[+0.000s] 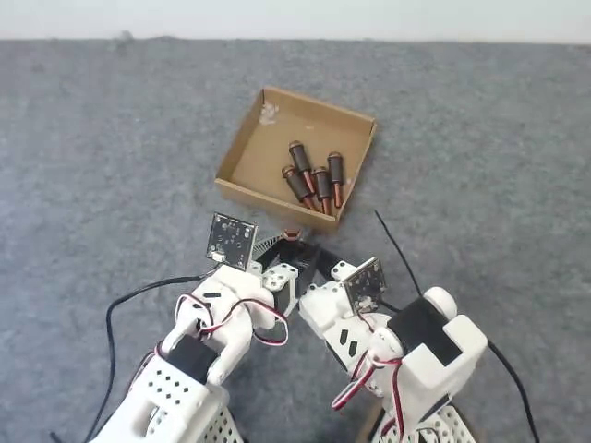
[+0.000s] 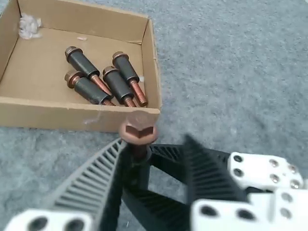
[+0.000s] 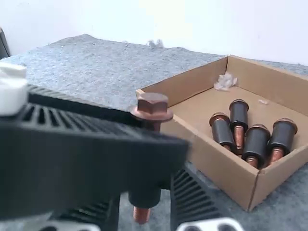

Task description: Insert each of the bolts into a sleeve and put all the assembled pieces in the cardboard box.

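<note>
grey felt (image 1: 111, 138), cardboard box (image 1: 242, 138) near (four pieces (image 1: 314, 180) inside); left fingers (image 2: 96, 183) open around bolt (image 2: 138, 132), right fingers (image 3: 192, 204) clench sleeve (image 3: 144, 195).

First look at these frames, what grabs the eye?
A copper bolt stands upright, hex head up, clamped in the right gripper where it meets the left gripper, just short of the cardboard box. Inside the box lie four sleeved bolts, side by side near one corner.
</note>
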Action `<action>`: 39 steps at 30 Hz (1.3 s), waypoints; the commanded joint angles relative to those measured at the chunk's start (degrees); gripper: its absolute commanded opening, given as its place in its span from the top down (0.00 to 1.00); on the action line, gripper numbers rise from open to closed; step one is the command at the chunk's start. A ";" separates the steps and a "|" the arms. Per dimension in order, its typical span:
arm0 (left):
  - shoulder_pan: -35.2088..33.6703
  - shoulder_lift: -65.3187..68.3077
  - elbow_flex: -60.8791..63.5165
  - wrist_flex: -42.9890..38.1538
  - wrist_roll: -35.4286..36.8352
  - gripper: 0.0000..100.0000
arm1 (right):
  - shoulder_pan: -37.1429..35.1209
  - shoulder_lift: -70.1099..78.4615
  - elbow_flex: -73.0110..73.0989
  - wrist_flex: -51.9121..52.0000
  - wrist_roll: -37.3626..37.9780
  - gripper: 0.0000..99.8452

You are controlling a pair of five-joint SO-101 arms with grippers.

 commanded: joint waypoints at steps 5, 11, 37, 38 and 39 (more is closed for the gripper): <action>-3.69 -0.09 -6.20 1.23 2.29 0.74 | 1.80 -0.75 1.41 -1.19 -0.26 0.99; -3.78 -0.09 -15.08 10.29 2.20 0.73 | 1.89 -0.75 1.41 -1.01 -0.26 0.99; -33.41 -0.18 -26.51 29.27 -0.26 0.99 | 2.59 -0.75 1.41 0.57 -0.26 0.99; -33.41 -0.44 -24.66 28.48 -2.64 0.99 | 2.59 -0.75 1.41 0.57 -0.26 0.99; -33.41 -1.32 -22.55 27.25 -5.10 0.99 | 2.59 -0.75 1.41 0.57 -0.26 0.99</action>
